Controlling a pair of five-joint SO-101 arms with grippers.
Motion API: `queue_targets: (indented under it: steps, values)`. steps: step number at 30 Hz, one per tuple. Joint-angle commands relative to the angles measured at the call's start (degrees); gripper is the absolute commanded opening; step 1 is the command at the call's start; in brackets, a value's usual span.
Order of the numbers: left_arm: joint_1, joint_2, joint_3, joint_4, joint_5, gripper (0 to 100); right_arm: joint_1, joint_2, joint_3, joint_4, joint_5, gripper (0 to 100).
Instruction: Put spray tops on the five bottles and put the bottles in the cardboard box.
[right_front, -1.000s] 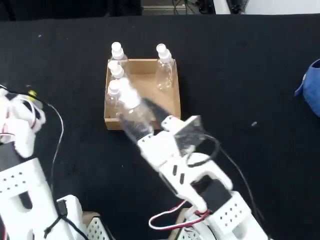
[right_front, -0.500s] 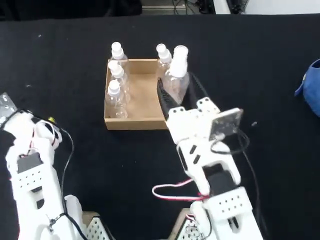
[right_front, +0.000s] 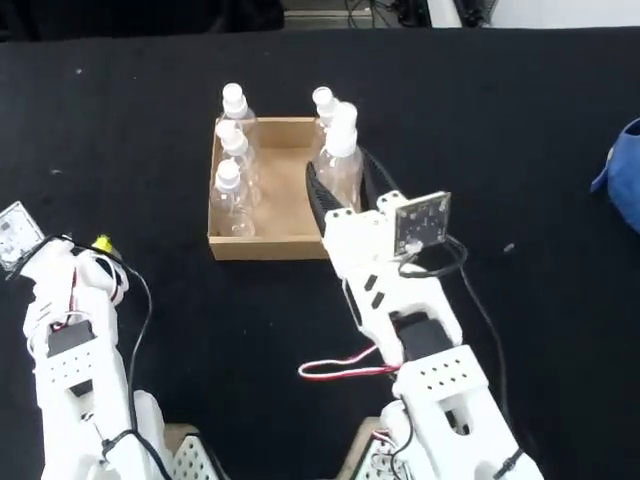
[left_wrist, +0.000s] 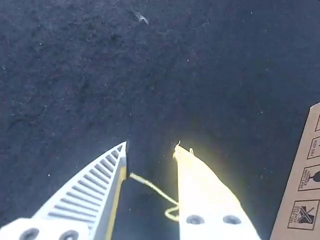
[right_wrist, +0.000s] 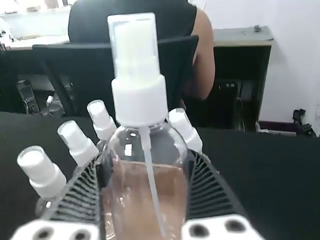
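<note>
The cardboard box (right_front: 285, 243) sits mid-table. Three clear bottles with white spray tops stand along its left side (right_front: 233, 140), and one stands at its back right corner (right_front: 323, 103). My right gripper (right_front: 340, 172) is shut on a fifth bottle (right_front: 340, 158), upright over the box's right side, just in front of the back right one. In the right wrist view this bottle (right_wrist: 145, 190) with its spray top (right_wrist: 136, 75) sits between the black jaws of the right gripper (right_wrist: 147, 160). My left gripper (left_wrist: 151, 147) is open over bare cloth, at the table's front left (right_front: 95, 255).
A blue object (right_front: 625, 185) lies at the table's right edge. The box's printed side shows at the right edge of the left wrist view. A red and white cable (right_front: 340, 370) loops by the right arm's base. Black cloth covers the table.
The right gripper carried the bottle from the box's front left, tilted, to the right side, now upright and slightly lower. The left arm moved down toward the table.
</note>
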Motion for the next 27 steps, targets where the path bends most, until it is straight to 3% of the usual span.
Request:
queue_targets:
  steps: [1, 7, 27]
  values:
    - [-0.48, -0.53, -0.75, -1.14, 0.18, 3, 1.23, 2.59, 1.36, -6.68, -0.7, 1.1]
    - [-0.48, -0.53, -0.75, -1.14, 0.18, 3, 1.23, 10.77, 6.46, -25.05, -0.62, 1.0]
    - [-0.57, -0.53, -0.75, -1.14, 0.18, 3, 1.49, 38.64, 3.74, -48.35, -0.7, 1.0]
